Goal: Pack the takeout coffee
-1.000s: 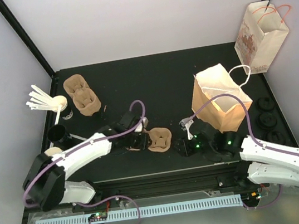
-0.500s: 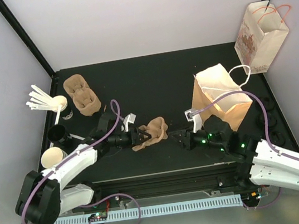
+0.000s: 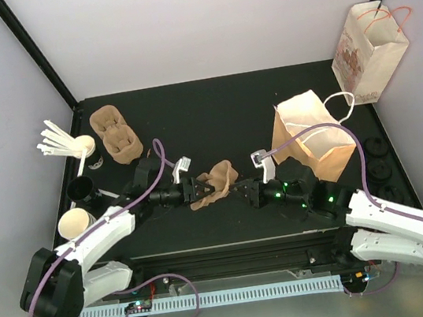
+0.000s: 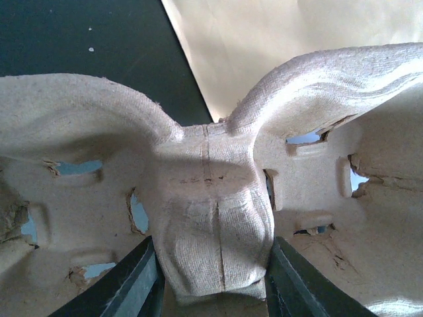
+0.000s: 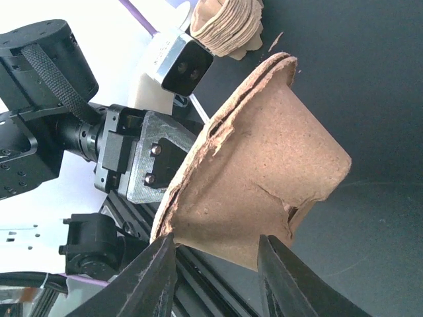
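One rough molded-pulp carrier (image 4: pixel 211 191), left pincer (image 4: pixel 211 285) clamping its rounded ridge, right pincer (image 5: pixel 215 264) straddling a tapered pocket, grip unclear.

This is a robot lab, a small test booth. A black table (image 3: pixel 220 109) stands between plain white walls (image 3: pixel 198 17) and black posts (image 3: pixel 33 54). The left arm (image 3: pixel 103 230) and right arm (image 3: pixel 400 218) are bolted at its near edge, trailing purple cables (image 3: pixel 164 156). Coffee-shop things sit like props: a paper cup (image 3: pixel 74 223) and stirrers (image 3: pixel 56 139) at the left edge, paper bags (image 3: pixel 302 125) at the right.
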Action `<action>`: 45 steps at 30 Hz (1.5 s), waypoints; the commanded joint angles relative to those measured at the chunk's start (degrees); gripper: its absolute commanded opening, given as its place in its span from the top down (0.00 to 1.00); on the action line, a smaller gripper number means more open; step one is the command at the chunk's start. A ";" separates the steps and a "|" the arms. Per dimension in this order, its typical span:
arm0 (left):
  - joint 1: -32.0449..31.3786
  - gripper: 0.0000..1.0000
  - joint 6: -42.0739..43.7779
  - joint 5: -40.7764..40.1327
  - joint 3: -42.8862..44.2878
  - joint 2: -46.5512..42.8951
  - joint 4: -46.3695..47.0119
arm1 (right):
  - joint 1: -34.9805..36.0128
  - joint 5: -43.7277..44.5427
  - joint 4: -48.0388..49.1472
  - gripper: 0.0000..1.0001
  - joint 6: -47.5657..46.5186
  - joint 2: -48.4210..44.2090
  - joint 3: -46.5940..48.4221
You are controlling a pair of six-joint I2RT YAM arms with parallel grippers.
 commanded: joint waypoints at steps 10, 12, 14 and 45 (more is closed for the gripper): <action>0.23 0.64 -2.80 4.11 -0.70 -0.41 6.20 | 0.13 -1.46 4.08 0.58 1.28 -2.09 -0.55; 0.33 0.64 -3.35 4.46 -1.02 -0.39 7.07 | 0.16 -1.58 4.33 0.58 1.35 -2.69 -0.93; 0.32 0.64 -3.82 4.65 -1.25 -0.37 7.72 | 0.13 -1.82 4.43 0.55 1.20 -3.07 -1.24; 0.56 0.65 -5.88 6.54 -2.38 -0.60 10.64 | 0.11 -0.05 2.74 0.27 2.66 -0.32 -2.26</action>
